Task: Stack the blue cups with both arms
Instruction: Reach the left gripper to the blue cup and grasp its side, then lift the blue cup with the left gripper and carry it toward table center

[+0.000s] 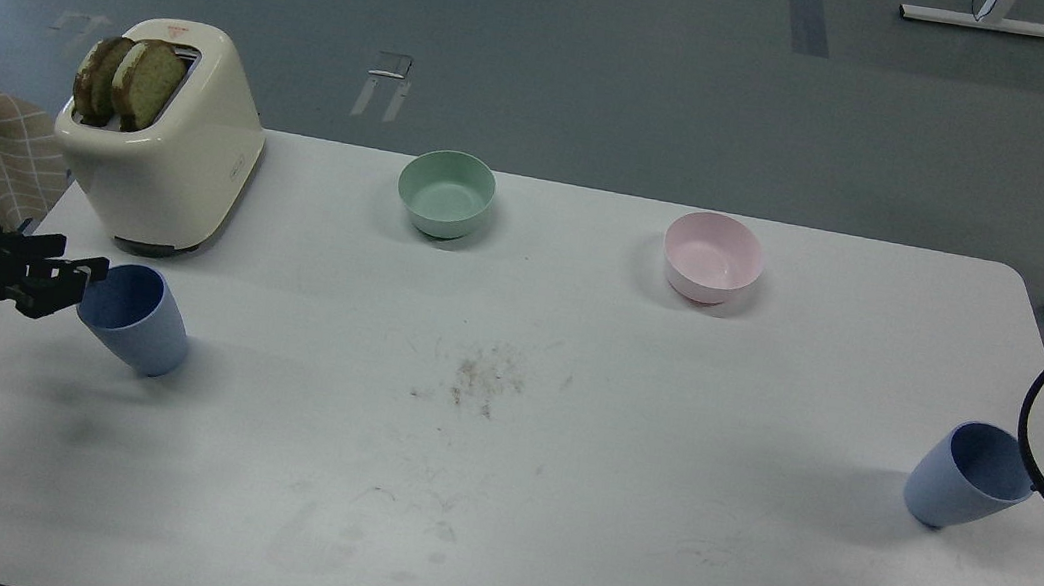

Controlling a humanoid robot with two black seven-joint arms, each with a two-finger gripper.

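Black fingers of the left gripper [86,273] reach in from the left edge and meet the rim of the left blue cup [133,319], which stands on the white table [496,491] in front of the cream toaster [164,135]. From where I stand the fingertips seem to overlap the cup's near lip, but I cannot tell whether they are clamped on it or merely touching, nor whether the jaws are parted. The cup looks upright, leaning a little in this view, its dark inside showing. Two slices of browned toast [128,83] stick out of the toaster's slots. Farther back sit a mint-green bowl [445,193] and a pink bowl [712,257], well apart from each other. Grey smudges are scattered at the table's middle. Far to the right stands the right blue cup [970,475], near the table's edge, with a black cable [1027,440] looping just beside it. The right gripper is partly in sight at the upper right edge.
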